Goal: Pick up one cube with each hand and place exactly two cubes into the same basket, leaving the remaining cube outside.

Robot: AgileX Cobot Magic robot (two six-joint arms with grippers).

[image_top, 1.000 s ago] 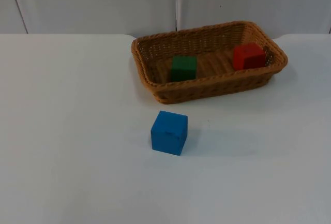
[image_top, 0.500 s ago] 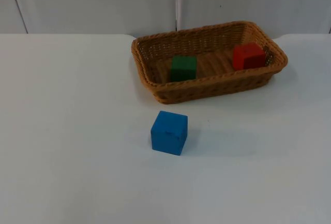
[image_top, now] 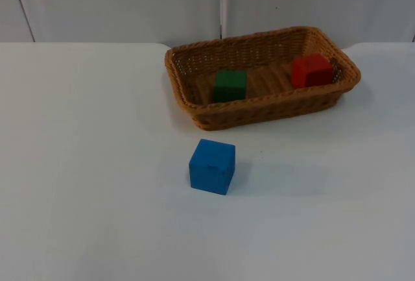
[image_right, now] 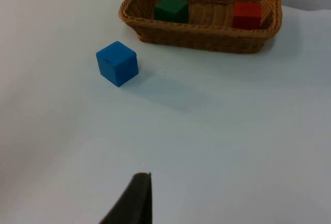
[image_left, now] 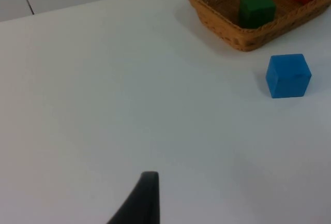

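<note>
Looks basically done: green wooden cube (image_top: 230, 85) and red wooden cube (image_top: 311, 69) inside the woven wicker basket (image_top: 259, 113), blue wooden cube (image_top: 212, 166) in front of the basket so best left there, left gripper (image_left: 139, 203) and right gripper (image_right: 132, 200) well back from the basket, jaws open on the right one, can't tell jaw state on the left

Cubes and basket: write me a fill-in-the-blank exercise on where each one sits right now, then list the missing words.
1. The green cube lies inside the wicker basket together with the ____ cube.
2. The ____ cube stands on the white table, outside the basket.
3. The number of cubes in the basket is ____.
4. In the top view, the cube on the table sits in ____ of the basket, nearer the camera.

Missing words: red; blue; two; front
</note>
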